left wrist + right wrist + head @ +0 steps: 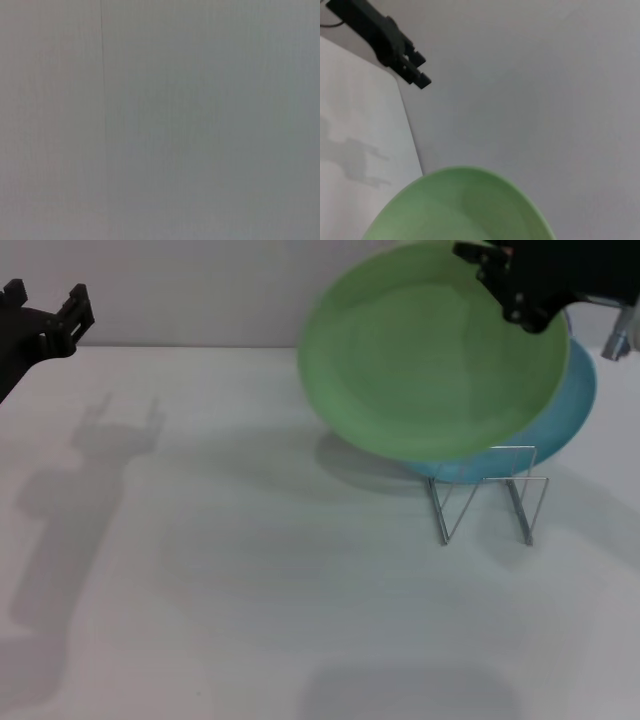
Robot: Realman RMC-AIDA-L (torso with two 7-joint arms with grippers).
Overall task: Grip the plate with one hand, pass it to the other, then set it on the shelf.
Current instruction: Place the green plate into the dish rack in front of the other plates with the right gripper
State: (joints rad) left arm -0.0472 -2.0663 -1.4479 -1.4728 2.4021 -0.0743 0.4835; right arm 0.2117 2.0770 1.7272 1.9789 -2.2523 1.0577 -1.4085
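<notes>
The light green plate (pixel 430 360) hangs tilted in the air at the back right, above the wire shelf (pixel 490 495) and in front of a light blue plate. My right gripper (pixel 510 285) is shut on its upper right rim. The plate's rim also shows in the right wrist view (pixel 460 210). My left gripper (pixel 45 312) is open and empty, raised at the far left, well away from the plate. It also shows in the right wrist view (pixel 415 70). The left wrist view shows only a plain grey surface.
A light blue plate (pixel 572 405) stands in the shelf behind the green plate. The white table (pixel 250 590) spreads to the left and front of the shelf. A pale wall rises behind the table.
</notes>
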